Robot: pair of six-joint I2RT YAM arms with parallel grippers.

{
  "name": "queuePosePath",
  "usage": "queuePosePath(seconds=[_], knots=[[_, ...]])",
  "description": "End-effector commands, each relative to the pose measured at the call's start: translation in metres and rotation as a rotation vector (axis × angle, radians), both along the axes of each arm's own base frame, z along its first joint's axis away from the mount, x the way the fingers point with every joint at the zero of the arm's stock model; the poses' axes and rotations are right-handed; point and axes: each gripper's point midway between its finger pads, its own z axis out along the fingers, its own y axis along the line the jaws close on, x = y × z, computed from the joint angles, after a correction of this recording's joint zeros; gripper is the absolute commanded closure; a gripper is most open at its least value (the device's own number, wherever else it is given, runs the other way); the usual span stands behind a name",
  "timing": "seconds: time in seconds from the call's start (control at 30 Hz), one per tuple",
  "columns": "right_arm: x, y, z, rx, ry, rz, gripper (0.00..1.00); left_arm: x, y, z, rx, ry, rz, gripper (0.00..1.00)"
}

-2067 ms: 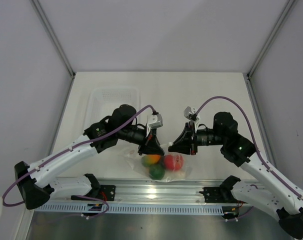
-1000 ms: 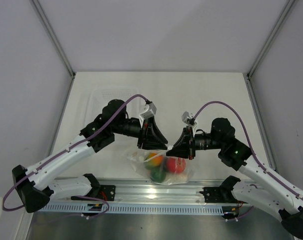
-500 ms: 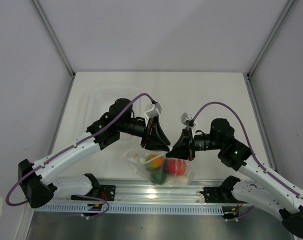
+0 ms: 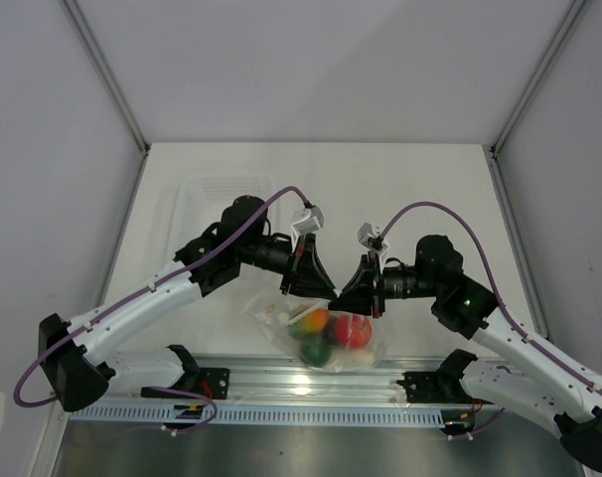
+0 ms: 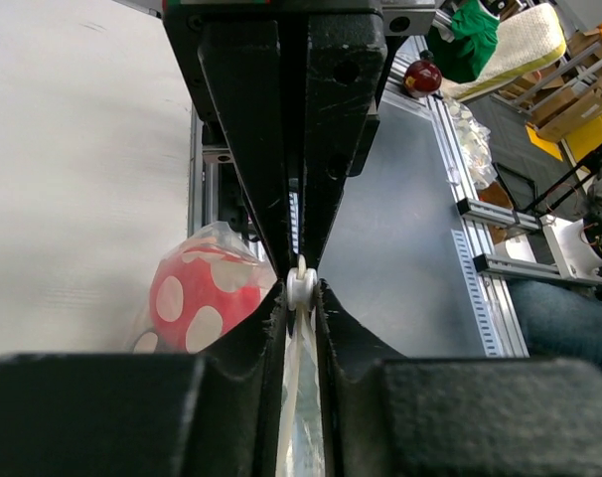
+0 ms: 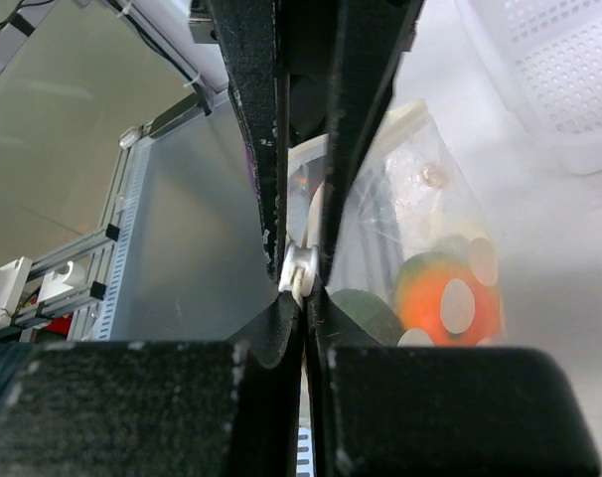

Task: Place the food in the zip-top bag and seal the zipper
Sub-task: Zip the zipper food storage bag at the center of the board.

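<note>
Closing in on each other, our two grippers are now sitting nearly tip to tip over the near half of the table (image 4: 410,189), where two seconds ago they were pinching the bag's mouth further apart. We are just closing the left gripper (image 4: 326,291) on the zipper (image 5: 300,290), its jaws still slightly open around the pale strip. The right gripper (image 4: 349,295) is pinching the same strip from the 3 o'clock side, shut narrower than the left. The zip-top bag (image 4: 326,360) is sagging just below them toward 6 o'clock, by the near edge, and the food (image 4: 347,334) is sitting inside it. We are making out a red spotted piece (image 5: 197,298), an orange-yellow one (image 4: 312,320) and a green one (image 4: 315,350), but we cannot pick out the rest. The white tray (image 4: 197,199) is lying at 10 o'clock, apart from the work. We are judging that filling is done and sealing is under way. With the two pinches meeting, most of the strip is probably pressed shut, though we cannot tell whether it is closed along its whole length.
</note>
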Motion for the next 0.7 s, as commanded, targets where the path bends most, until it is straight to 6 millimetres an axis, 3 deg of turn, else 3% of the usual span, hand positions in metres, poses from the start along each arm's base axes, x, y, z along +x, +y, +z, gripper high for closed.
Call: queuePosePath(seconds=[0.0,0.1,0.2,0.37,0.67], knots=[[0.005,0.003,0.024,0.049,-0.072,-0.018,1.00,0.004,0.001,0.007,-0.008,-0.033,0.001,0.83],[0.005,0.003,0.025,0.049,-0.075,-0.018,1.00,0.004,0.001,0.007,-0.005,-0.031,0.003,0.88],[0.006,0.003,0.023,0.045,-0.076,-0.019,1.00,0.004,0.001,0.009,-0.008,-0.026,0.005,0.99],[0.010,0.004,0.022,0.038,-0.079,-0.048,1.00,0.007,-0.002,0.012,0.001,-0.007,0.017,0.99],[0.022,0.004,0.031,0.082,-0.044,-0.149,1.00,0.022,0.001,-0.008,0.116,-0.001,0.110,0.99]])
